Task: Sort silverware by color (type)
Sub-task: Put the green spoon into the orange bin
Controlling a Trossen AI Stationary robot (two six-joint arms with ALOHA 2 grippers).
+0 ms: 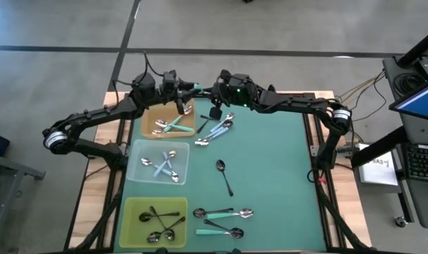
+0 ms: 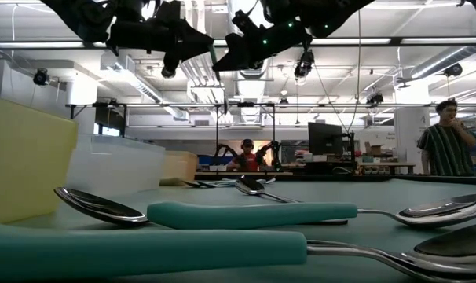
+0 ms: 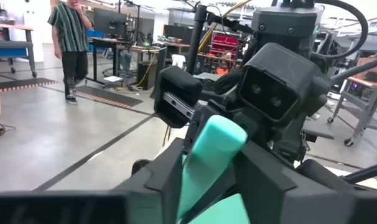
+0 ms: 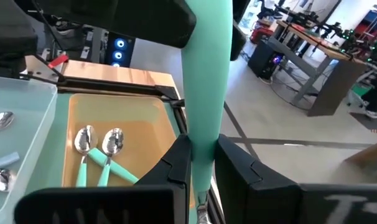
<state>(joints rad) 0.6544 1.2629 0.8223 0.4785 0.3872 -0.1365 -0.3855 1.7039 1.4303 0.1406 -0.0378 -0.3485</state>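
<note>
right gripper [image 4: 203,165] fingers are clamped on a mint-teal spoon [image 4: 206,74], while the left gripper [image 3: 210,165] fingers sit partly parted around its handle. both meet at 12 o'clock, above the orange tray [image 1: 149,121] holding three teal spoons [image 4: 101,152]

The floor [image 1: 51,28] is smooth grey concrete with dark lines. Long lights [image 2: 426,41] and pipes hang from the white ceiling. A person in a striped shirt [image 2: 444,149] stands at 3 o'clock, near desks with screens [image 2: 327,140].
</note>
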